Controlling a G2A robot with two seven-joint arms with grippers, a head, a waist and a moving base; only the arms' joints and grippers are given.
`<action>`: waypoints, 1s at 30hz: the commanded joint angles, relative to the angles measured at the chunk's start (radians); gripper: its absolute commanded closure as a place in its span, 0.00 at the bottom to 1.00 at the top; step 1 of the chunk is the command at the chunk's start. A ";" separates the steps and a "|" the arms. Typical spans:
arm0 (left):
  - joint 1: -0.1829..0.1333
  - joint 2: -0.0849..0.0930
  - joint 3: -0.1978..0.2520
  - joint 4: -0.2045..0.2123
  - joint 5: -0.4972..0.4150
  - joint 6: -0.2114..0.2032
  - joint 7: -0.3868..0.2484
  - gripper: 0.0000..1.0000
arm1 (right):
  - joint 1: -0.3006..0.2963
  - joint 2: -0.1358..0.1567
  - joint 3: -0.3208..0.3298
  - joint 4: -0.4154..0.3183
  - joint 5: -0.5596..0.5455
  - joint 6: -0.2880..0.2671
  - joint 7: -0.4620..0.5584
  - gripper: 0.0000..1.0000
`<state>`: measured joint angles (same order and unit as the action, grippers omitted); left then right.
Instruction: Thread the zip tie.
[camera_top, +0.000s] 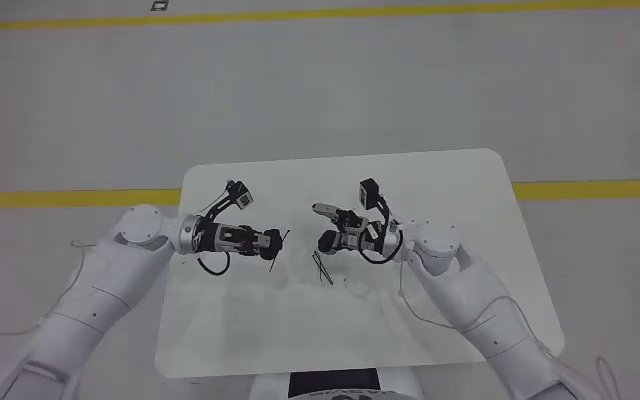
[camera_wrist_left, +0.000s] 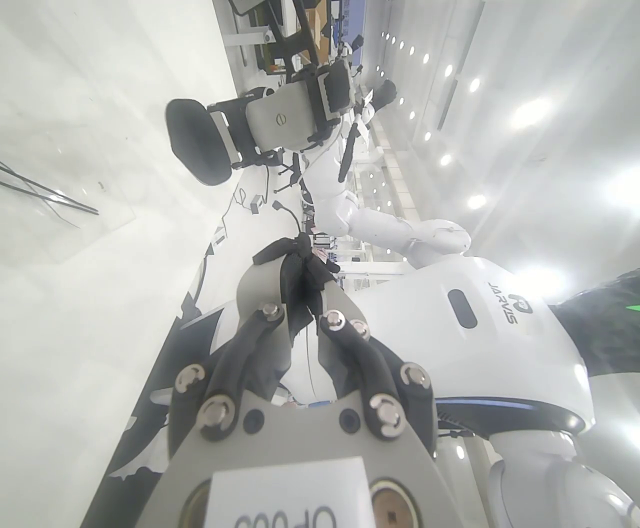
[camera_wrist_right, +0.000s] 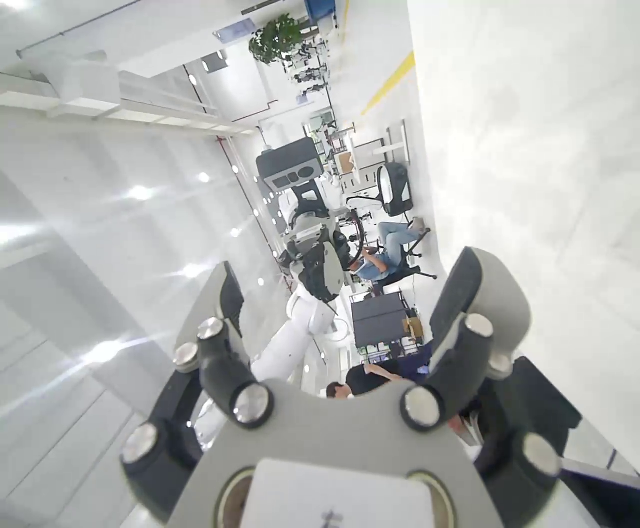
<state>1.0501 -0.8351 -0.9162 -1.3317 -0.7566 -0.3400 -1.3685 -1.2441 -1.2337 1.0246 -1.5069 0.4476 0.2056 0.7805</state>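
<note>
TIE IN HAND, LOOP TO COME: Your left gripper (camera_top: 274, 240) is clamped on a thin black zip tie (camera_top: 281, 248), held near the middle of the white table (camera_top: 430, 310), with the strap poking out past the fingers. Facing it across a short gap, your right gripper (camera_top: 323, 226) hangs with its jaws spread wide and nothing between them. The job looks to be at the start of threading: one tie is picked up, but no loop is formed yet. Your next move likely calls for bringing the right gripper in to pinch the free tail, then steering that tail into the tie's head. That is a fine alignment, since the strap is slender and will probably flex. A small bundle of loose zip ties (camera_top: 322, 268) lies on the table on the robot's side of the gap, so keep clear of it. Both grippers sit well in from the table's edges, with open surface on either side and toward the far edge.
</note>
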 joint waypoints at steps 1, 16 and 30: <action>0.009 -0.002 -0.002 0.010 0.013 0.000 0.016 1.00 | 0.000 0.000 0.000 0.000 0.000 0.000 0.000 0.00; 0.046 -0.054 -0.027 0.044 0.027 0.000 -0.021 1.00 | 0.064 -0.028 -0.070 0.129 0.193 0.015 0.119 0.00; 0.046 -0.066 -0.033 0.047 0.033 0.000 -0.021 1.00 | 0.060 -0.032 -0.080 0.128 0.210 0.003 0.111 0.00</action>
<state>1.0961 -0.9008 -0.9489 -1.2848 -0.7238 -0.3400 -1.3900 -1.1847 -1.2658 0.9447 -1.3809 0.6535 0.2054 0.8881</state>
